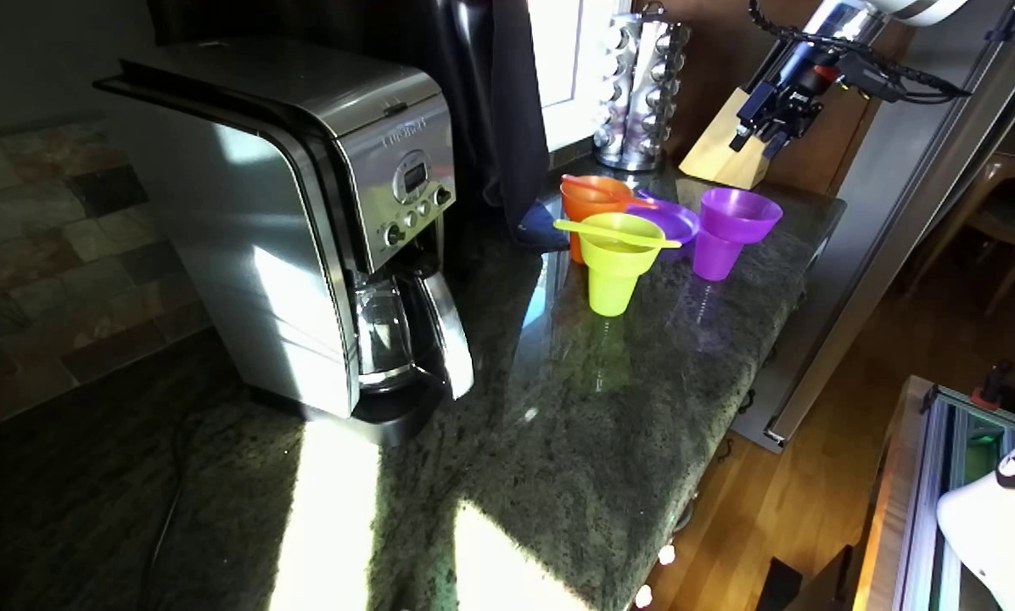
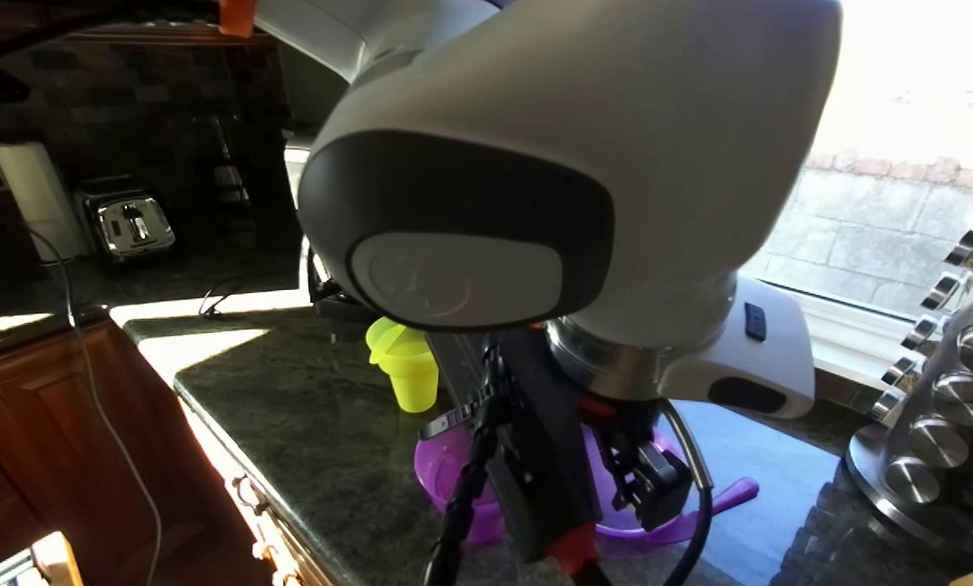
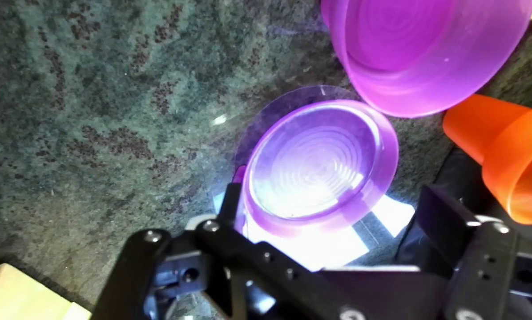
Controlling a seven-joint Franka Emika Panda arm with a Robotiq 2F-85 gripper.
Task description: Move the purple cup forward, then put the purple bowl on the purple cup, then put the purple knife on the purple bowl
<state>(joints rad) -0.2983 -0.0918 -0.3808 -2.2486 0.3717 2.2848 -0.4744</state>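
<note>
The claw (image 3: pixel 332 195) is hanging above the dark counter (image 1: pixel 507 458), its jaws standing wide apart — it is holding nothing. The purple bowl (image 1: pixel 747 224) is sitting upright on the purple cup (image 1: pixel 714 259), and that pair is standing just beside the purple plate (image 3: pixel 317 153), near the yellow-green cup (image 1: pixel 612 294). The purple knife (image 2: pixel 731 496) is lying by the plate's rim — whether touching it or just beside it, I cannot tell.

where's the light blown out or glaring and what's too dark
In both exterior views, the white-framed window is blown out at least in part, and sun bleaches patches of the speckled dark green stone counter; in an exterior view, the tiled wall behind the shiny silver toaster is very dim; in the wrist view, white glare hits the counter below centre.
</note>
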